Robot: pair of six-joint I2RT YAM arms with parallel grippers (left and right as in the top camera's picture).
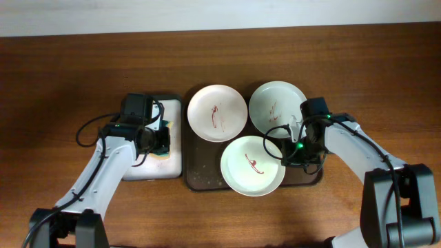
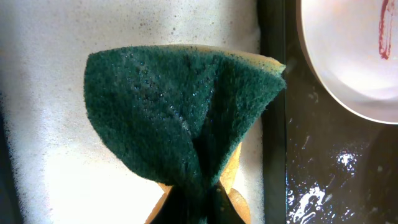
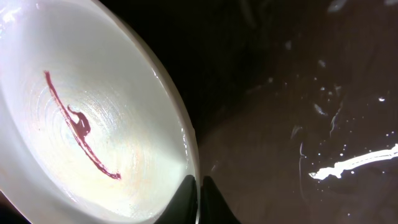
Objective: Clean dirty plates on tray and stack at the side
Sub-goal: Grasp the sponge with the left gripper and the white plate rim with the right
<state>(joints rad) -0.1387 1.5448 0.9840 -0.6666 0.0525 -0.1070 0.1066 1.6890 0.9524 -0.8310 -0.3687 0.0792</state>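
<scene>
Three white plates with red smears lie on the dark tray: one at back left, one at back right, one at front. My right gripper is shut on the front plate's right rim; in the right wrist view its fingers pinch the rim of that plate. My left gripper is shut on a green and yellow sponge, pinched and folded, over the white foamy pad.
The white pad lies left of the tray on the brown wooden table. The wet tray floor shows in the right wrist view. The back left plate's edge shows in the left wrist view.
</scene>
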